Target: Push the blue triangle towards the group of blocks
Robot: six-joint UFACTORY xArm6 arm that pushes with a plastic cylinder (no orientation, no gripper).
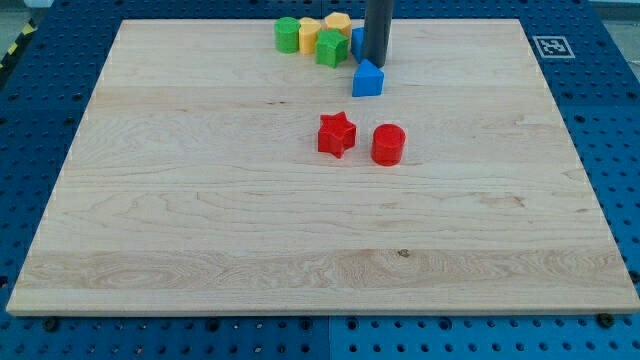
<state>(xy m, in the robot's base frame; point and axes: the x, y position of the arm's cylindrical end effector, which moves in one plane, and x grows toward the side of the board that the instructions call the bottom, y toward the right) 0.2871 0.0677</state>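
Blue triangle (367,79) is sitting just below my tip (377,64), a bare rod gripping nothing, which is standing between it and the block group (318,38) at upper left.

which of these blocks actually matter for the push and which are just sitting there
Part of the job:
- blue triangle
- my tip, just above the triangle, at its top edge
- group at the view's top: green cylinder, yellow block, green block, yellow hexagon, blue block partly hidden by the rod

Just lying about:
- red star
- red cylinder
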